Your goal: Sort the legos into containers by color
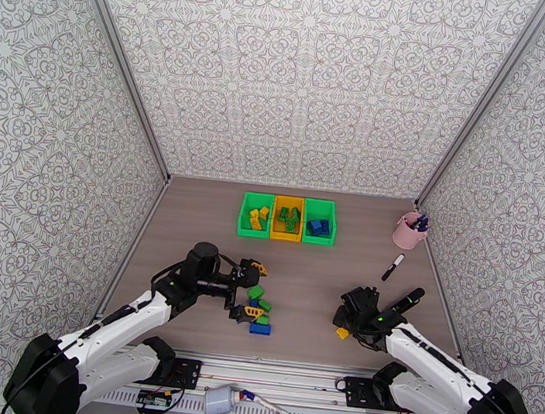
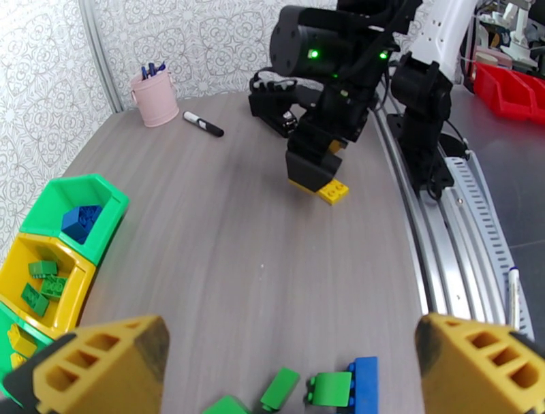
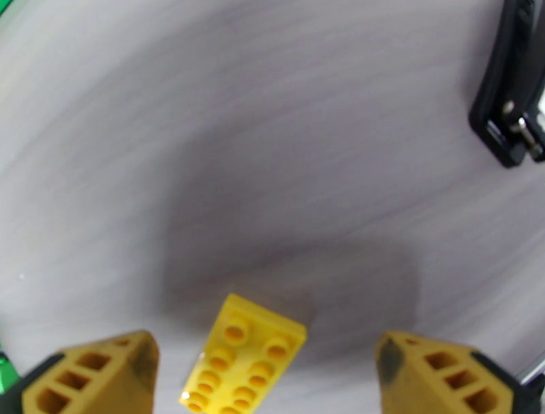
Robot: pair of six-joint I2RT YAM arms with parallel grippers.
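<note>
Three joined bins sit at the back: the left green bin (image 1: 245,218) holds yellow bricks, the yellow bin (image 1: 286,237) green ones, and the right green bin (image 1: 332,226) blue ones. A loose pile of green bricks (image 1: 259,305) and a blue brick (image 1: 260,328) lies near the front. My left gripper (image 1: 252,289) is open above this pile, and its wrist view shows a green brick (image 2: 331,389) and the blue brick (image 2: 366,381) below the open left gripper (image 2: 289,371). A single yellow brick (image 3: 242,361) lies on the table between the fingers of my open right gripper (image 3: 269,378), also seen at front right as the right gripper (image 1: 342,325).
A pink cup of pens (image 1: 408,231) stands at the back right, with a black-and-white marker (image 1: 392,267) lying in front of it. Patterned walls close in the table on three sides. Bare wooden tabletop lies between the two arms.
</note>
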